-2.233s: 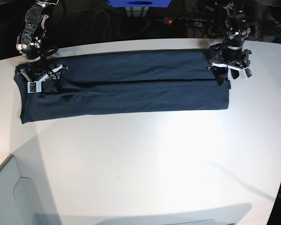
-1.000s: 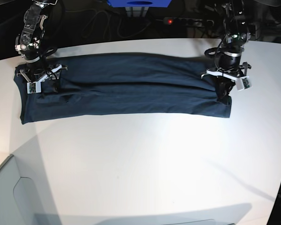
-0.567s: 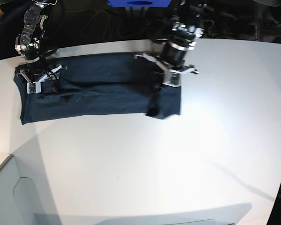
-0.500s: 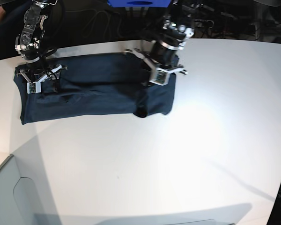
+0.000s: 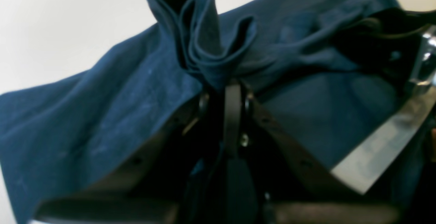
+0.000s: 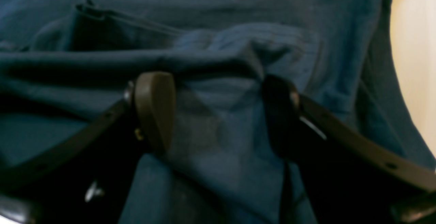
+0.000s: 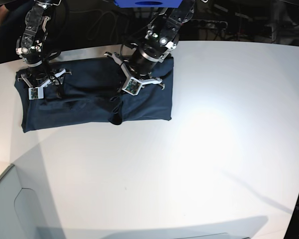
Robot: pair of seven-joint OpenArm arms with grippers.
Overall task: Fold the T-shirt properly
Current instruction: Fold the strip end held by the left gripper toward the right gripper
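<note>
Left tool (image 5: 231, 91) pinching T-shirt (image 7: 89, 99), right tool (image 6: 218, 111) spread

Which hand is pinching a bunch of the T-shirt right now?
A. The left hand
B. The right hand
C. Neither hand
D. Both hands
A. In the left wrist view the left hand is closed on a gathered fold of the T-shirt, while the right hand stands open, its fingers spread over the cloth.

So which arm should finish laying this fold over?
Left, most likely. The left tool is shut on a bunched edge of the T-shirt and is over its middle. The right tool stands open, fingers pressing on the cloth at the other end, seemingly only anchoring it.
</note>
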